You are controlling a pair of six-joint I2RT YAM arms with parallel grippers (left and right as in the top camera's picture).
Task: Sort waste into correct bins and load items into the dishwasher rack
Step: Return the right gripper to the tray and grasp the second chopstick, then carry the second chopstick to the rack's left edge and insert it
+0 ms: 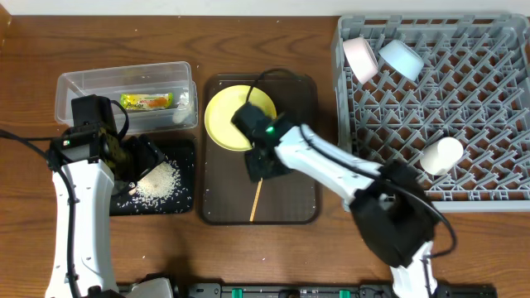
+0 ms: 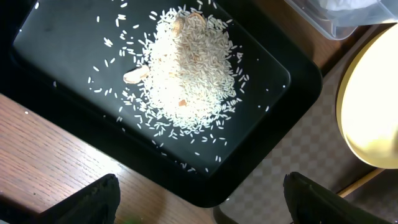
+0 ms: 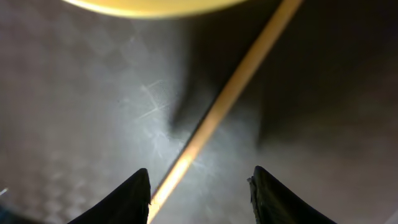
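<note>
Brown wooden tabletop from above, and the grey dishwasher rack fills the far right corner, with the light blue bowl, a pale pinkish piece and a white piece among its pegs. Towards the far left corner sits the clear tub with the snack wrapper inside, and just nearer along the left edge the black tray holds the rice. Mid-tabletop, the brown serving tray carries the yellow plate and a wooden chopstick, with the right pincer right over the stick's far end. Over to the left wrist: the left pincer is spread wide and empty above the rice heap. Right wrist now: that pincer is spread too, pinching nothing, and the chopstick runs diagonally between its tips, closer to one of them, with the plate's rim just beyond. This looks like the pickup for the rack. To do it well, centre the stick first, sink until the tips nearly meet the tray, close squarely across the wood and lift level, clear of the plate. A thin stick may roll or pivot. A second chopstick? Can't tell.
</note>
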